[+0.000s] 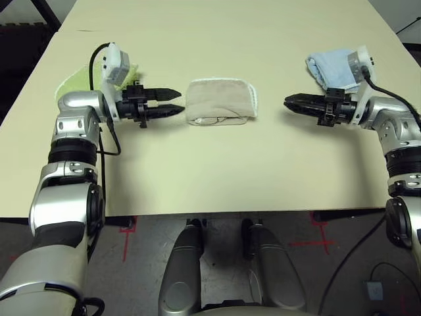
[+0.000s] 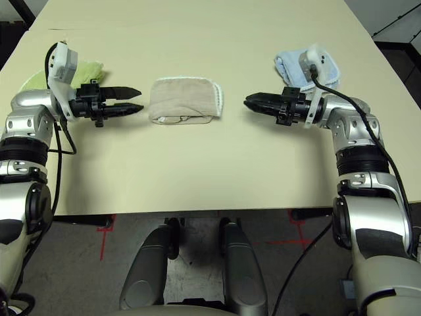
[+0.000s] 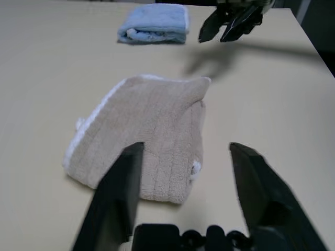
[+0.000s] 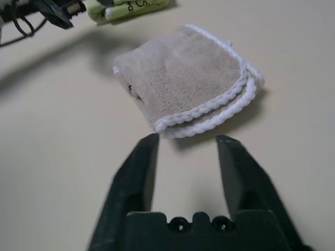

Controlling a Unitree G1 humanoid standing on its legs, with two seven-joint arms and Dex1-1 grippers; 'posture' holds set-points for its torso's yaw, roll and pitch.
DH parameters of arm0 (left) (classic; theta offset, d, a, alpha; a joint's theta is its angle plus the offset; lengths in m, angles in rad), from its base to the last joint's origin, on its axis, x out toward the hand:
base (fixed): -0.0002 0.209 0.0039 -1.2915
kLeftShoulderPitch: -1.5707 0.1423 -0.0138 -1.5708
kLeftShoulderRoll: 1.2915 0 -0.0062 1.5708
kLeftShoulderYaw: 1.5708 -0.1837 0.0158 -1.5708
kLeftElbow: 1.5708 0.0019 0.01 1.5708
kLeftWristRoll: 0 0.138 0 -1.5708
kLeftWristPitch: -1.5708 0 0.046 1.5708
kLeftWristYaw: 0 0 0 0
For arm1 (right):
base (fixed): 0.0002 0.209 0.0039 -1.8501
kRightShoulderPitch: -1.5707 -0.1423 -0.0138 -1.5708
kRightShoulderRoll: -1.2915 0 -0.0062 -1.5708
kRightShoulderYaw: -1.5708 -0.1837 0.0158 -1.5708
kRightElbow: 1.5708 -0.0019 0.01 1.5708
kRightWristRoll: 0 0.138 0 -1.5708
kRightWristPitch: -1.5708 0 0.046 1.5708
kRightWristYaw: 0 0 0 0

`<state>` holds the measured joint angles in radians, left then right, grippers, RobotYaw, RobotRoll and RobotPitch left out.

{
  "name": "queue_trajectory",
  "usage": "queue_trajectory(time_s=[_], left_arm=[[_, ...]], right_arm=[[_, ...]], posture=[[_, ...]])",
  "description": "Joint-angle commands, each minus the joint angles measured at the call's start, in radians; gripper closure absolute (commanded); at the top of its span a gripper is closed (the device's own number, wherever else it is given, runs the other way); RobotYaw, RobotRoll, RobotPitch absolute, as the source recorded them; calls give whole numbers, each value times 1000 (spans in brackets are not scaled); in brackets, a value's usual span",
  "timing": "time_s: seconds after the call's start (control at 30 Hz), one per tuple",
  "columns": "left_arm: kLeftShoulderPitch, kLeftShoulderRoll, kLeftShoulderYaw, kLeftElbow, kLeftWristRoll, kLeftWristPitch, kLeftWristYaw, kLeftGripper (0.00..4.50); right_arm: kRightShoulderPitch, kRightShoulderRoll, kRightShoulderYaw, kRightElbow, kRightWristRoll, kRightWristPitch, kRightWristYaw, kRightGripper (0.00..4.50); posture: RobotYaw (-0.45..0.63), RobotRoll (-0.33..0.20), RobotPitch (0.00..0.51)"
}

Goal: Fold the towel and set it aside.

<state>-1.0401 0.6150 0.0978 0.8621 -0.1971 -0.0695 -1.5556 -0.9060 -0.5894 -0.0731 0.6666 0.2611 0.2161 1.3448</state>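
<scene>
the folded beige terry towel with white stitched edging (image 1: 220, 102) lies mid-table between both pincers, long axis running arm to arm. the left gripper (image 1: 172, 102), released and empty, sits nearer; the right gripper (image 1: 293, 101), also released, stands further off.

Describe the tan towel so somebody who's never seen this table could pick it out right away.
On the cream table, look midway between the two grippers. The folded tan towel lies there, flat. Like the blue towel farther out, it has white stitched edging.
</scene>
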Motion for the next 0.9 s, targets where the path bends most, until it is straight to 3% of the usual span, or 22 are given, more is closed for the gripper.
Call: queue_trajectory(time_s=[0.03, 0.1, 0.23, 0.33, 0.57, 0.9], left_arm=[[15, 15, -10, -23, -17, -26, -31, 0], [14, 19, -11, -28, -21, -28, -45, 0], [20, 25, -18, -52, -32, -19, -58, 0], [27, 28, -19, -74, -39, -5, -59, 0], [63, 38, -24, -145, -59, 31, -56, 0], [138, 54, -19, -287, -97, 115, -22, 0]], right_arm=[[2, -18, 17, 25, -5, 13, 17, 787], [-24, -11, -15, 41, 45, 180, -20, 37], [-125, 7, -150, 140, 185, 631, -186, 37], [-164, 31, -242, 193, 246, 809, -321, 37], [-164, 87, -208, 160, 251, 982, -413, 37], [-205, 124, -192, 249, 221, 917, -463, 37]], posture=[[29, 0, 242], [32, 0, 243], [45, 0, 245], [60, 0, 247], [97, 0, 251], [127, 0, 259]])
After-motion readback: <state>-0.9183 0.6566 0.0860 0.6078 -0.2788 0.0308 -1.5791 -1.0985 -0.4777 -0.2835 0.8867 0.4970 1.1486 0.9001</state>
